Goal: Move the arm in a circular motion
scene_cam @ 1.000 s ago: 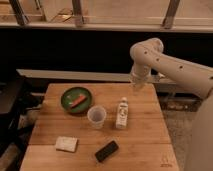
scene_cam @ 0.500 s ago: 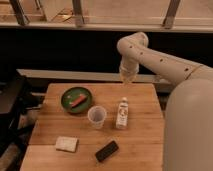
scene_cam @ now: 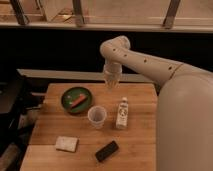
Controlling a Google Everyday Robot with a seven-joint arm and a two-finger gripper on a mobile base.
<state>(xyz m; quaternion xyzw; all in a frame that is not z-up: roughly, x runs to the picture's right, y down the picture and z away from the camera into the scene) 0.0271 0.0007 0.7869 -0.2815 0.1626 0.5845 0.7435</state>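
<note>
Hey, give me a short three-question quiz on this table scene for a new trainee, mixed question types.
1. True or false: the pincer hangs in the air near the table's far edge.
2. Which stands nearest the clear cup? A) the bottle B) the sponge C) the black bar
3. Fill in: the arm reaches in from the ____ of the view.
Key: 1 true; 2 A; 3 right.

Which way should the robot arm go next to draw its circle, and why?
Probably curve round toward the front, staying high. The arm has swept left this past second, and its tool hangs raised over the table's far edge, behind the cup and bottle, so continuing the arc looks safe.
</note>
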